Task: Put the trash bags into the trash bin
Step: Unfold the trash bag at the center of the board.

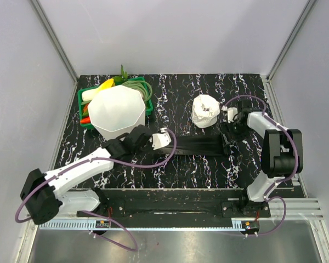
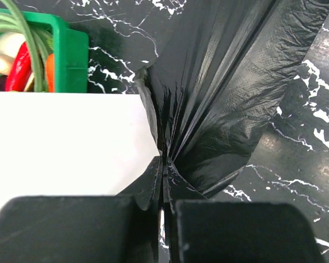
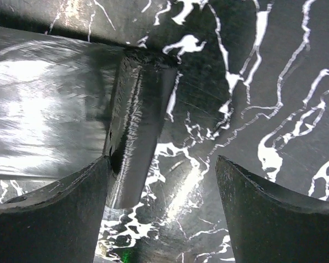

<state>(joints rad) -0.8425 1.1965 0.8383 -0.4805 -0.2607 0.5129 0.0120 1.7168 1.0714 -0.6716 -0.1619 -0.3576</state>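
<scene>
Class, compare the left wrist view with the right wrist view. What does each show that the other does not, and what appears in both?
Only the left wrist view shows the bin, the basket of toy vegetables behind it, and the left fingers shut on gathered film of the bag.
Only the right wrist view shows the right fingers, which are open, with a flat folded end of the bag lying between them.
Both views show the black bag and the marbled table.
</scene>
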